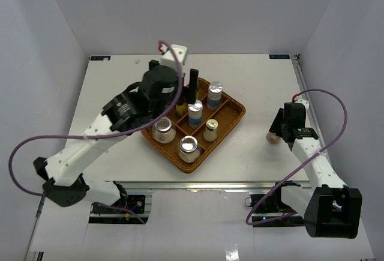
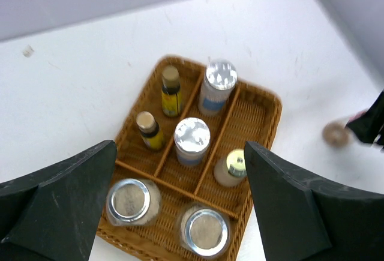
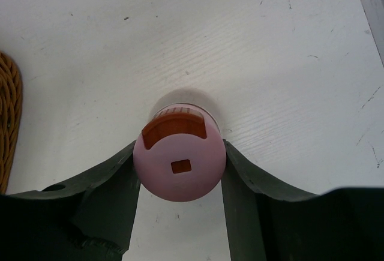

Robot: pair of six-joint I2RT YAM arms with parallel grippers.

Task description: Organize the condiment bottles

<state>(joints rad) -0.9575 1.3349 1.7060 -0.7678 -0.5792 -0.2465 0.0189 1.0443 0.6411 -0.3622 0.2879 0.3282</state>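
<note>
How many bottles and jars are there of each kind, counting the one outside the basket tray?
Blue-label bottles with silver caps: 2
Squat glass jars with silver lids: 2
Slim dark bottles: 2
Yellow-capped bottle: 1
Pink-capped bottle: 1
Total: 8

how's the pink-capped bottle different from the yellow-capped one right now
The pink-capped bottle sits on the bare table, right of the tray; the yellow-capped bottle stands inside a tray compartment. The right tool is shut on the pink-capped bottle; nothing touches the yellow-capped bottle. Both are small.
</note>
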